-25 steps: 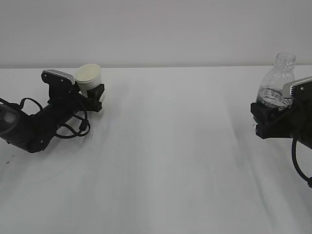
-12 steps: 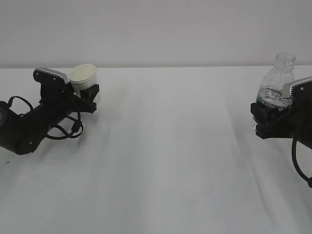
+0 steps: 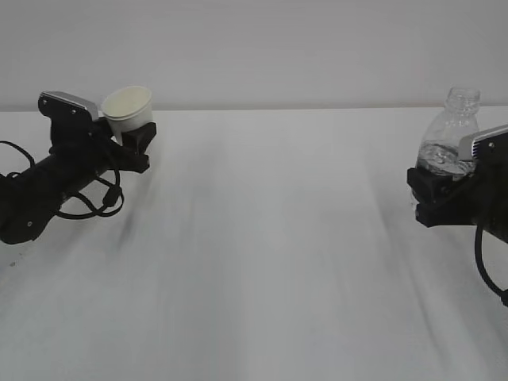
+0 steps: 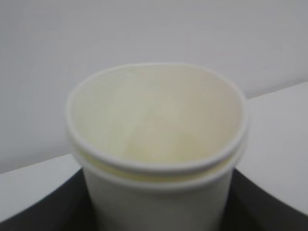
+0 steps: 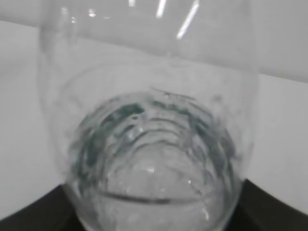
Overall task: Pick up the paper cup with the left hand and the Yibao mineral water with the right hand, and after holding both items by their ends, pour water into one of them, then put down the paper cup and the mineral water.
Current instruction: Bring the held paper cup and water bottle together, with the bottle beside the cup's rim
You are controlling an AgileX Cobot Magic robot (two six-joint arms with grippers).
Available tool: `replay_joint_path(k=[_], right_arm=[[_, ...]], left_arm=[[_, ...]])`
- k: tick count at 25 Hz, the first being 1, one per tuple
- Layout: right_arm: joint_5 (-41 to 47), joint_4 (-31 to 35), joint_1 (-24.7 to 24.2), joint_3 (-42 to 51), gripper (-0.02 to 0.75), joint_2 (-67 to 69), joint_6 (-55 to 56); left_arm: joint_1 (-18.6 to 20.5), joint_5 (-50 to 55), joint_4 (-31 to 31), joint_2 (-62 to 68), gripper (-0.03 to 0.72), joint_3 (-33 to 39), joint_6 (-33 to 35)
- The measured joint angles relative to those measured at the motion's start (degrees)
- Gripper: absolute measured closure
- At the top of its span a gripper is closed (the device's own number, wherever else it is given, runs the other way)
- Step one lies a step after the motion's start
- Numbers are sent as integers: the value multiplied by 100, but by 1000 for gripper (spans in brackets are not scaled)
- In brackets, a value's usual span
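Cup sits pinched low in your left gripper, mouth clear; your right gripper pinches the bottle far across, ready for pouring.

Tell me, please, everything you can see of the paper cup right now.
The paper cup is small, plain white and tapered, with a rolled rim and a cream inside that looks empty. It sits clamped in the left tool, tilted slightly, raised off the white table at far left. A second rim line just under the top hints at two nested cups.
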Motion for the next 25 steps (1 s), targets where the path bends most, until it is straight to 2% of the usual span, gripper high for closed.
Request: replay_joint_path(k=[9,13,17,25], right_arm=[[149,-197,0,0,303,-4,262],[195,-209,0,0,303,-134,298],[393,-246,0,0,303,-329,310],[523,-586,0,0,303,-485,407]], left_arm=[[0,141,137,-657,250,564,-117],[0,301,459,-1026,250,852,-259],[0,634,793,-1408,250,1073,-692],[0,999,1743,-1918,251,1142,-1386]])
